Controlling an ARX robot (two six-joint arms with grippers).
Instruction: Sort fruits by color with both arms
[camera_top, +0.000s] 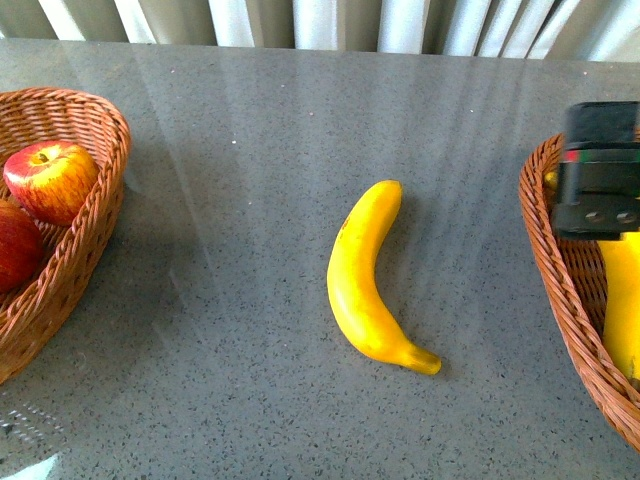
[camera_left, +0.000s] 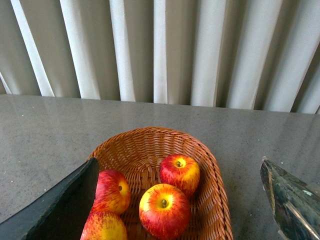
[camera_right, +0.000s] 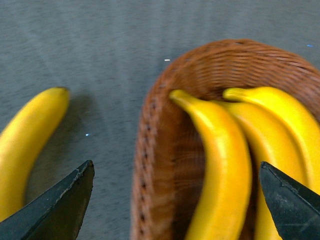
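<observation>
Right, one loose banana (camera_top: 370, 275) lies on the grey table (camera_top: 230, 130), and everything reads off it. Well to its left sits the apple basket (camera_top: 108, 175) with red apples (camera_top: 50, 180) gathered inside. The left wrist view counts four of them, so the red side looks done, I'd say. The left gripper (camera_left: 179, 165) hangs over that basket with its jaws spread wide and nothing between them, apparently parked out of the way. To the loose banana's right is the banana basket (camera_top: 560, 270), and the right gripper (camera_top: 598, 170) hovers over it, likewise wide apart and empty. The right wrist view shows three bananas (camera_right: 220, 165) lying side by side in there, with the loose banana just beyond the basket's wall. That's the logic of the layout: reds on one arm's side, yellows on the other's. My read is that one yellow fruit remains, and it's the right arm's job, being nearer. It would need to swing across, drop over the thick middle and close across the width. The skin is glossy and curved, so a grab near the tip could let it pivot or slip.
</observation>
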